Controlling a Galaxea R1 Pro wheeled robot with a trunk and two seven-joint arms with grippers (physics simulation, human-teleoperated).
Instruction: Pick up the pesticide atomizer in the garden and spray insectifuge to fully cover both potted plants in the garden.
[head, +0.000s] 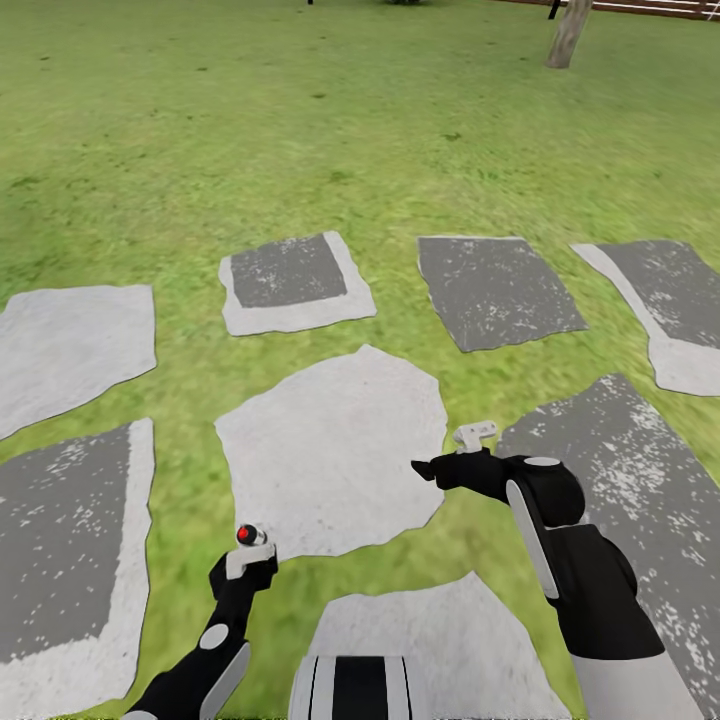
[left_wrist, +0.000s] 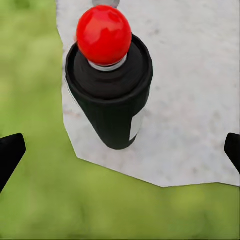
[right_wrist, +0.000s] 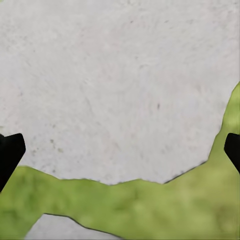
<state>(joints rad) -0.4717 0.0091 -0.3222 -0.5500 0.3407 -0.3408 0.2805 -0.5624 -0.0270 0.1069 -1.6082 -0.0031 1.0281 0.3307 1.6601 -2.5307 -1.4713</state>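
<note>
The garden's lawn (head: 200, 130) carries everything here, with grey stepping slabs set into it. The one that matters is the pale slab (head: 340, 440) in the middle of the head view. Our 2 arms reach out low over it, probably because the pickup is to be made from above.

The right gripper (head: 428, 468) hangs over that slab's right edge with its jaws apart and nothing between them. We judge it is simply parked out of the way.

The left gripper (head: 248, 562) is at the slab's near-left edge. In the left wrist view its fingertips (left_wrist: 10, 152) sit wide apart, touching nothing.

Between them stands the pesticide atomizer (left_wrist: 112, 100) – its base on the stone, just inside the slab's edge beside the grass. Its long axis runs roughly upright, tilted little if at all, with the red cap (left_wrist: 104, 34) pointing up toward the wrist camera – a good line for closing on the body. The white label (left_wrist: 136, 127) faces sideways.
</note>
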